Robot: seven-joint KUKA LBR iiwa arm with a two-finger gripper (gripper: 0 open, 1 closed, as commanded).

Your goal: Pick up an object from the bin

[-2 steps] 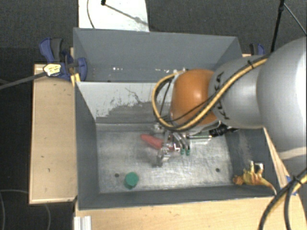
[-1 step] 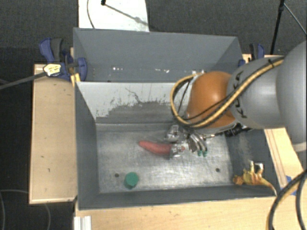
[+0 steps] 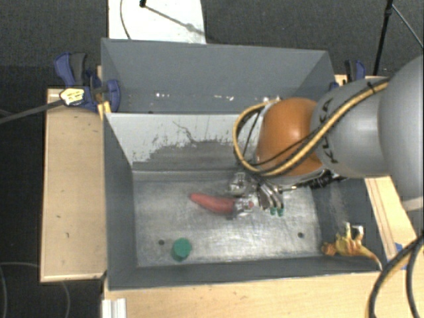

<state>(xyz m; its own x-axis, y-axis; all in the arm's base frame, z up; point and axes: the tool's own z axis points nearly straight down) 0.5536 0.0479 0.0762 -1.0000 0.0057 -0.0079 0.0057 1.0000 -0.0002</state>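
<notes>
**Gripper down at the red object's end**

Nearest, low and left in the frame, a small round green piece (image 3: 181,248) lies alone on the floor of the grey metal bin (image 3: 156,201); at lower right a crumpled yellow object (image 3: 344,246) rests against the bin's side; further in, at mid-frame, a long red sausage-shaped object (image 3: 211,203) lies slantwise, its right end meeting the two-finger gripper (image 3: 246,201); whether the gripper is open or closed on it I cannot tell; behind it bulges the arm's orange wrist cover (image 3: 285,138).
</notes>
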